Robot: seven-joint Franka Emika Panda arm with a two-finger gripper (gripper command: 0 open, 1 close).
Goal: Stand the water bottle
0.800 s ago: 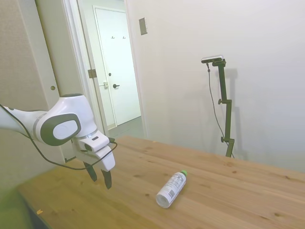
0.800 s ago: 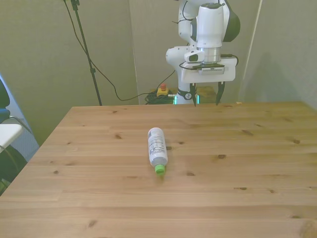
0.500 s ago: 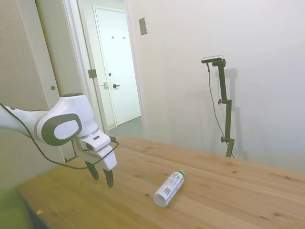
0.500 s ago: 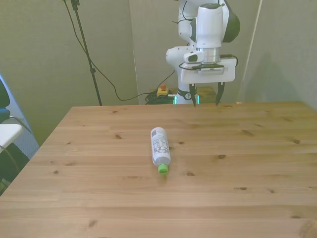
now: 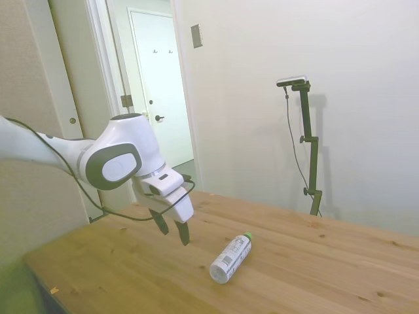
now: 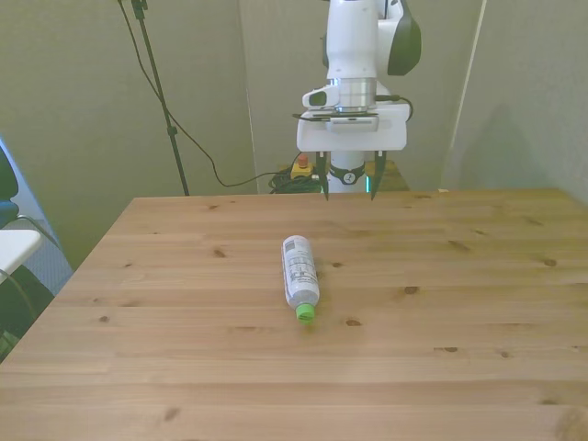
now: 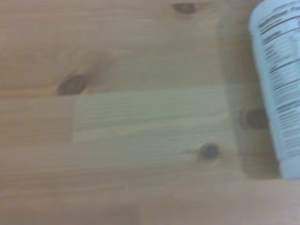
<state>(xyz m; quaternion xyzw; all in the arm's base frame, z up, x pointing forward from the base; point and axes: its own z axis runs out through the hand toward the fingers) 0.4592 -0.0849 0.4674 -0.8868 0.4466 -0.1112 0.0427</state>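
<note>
Side view: small clear-whitish plastic water bottle (image 5: 230,258) with green cap lying flat on light wooden table (image 5: 314,268); white two-finger gripper (image 5: 173,229) above the table, near the bottle's base end, fingers apart.
Front view: bottle (image 6: 300,272) lying mid-table (image 6: 459,312), gripper (image 6: 349,186) beyond it.
Wrist view: blurred label (image 7: 281,79) on wood (image 7: 140,117).

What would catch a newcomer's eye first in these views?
The water bottle lying on its side near the middle of the wooden table, its green cap pointing toward the front camera. Next, the white arm's gripper hanging above the far edge of the table, behind the bottle, fingers open and pointing down, touching nothing.
</note>
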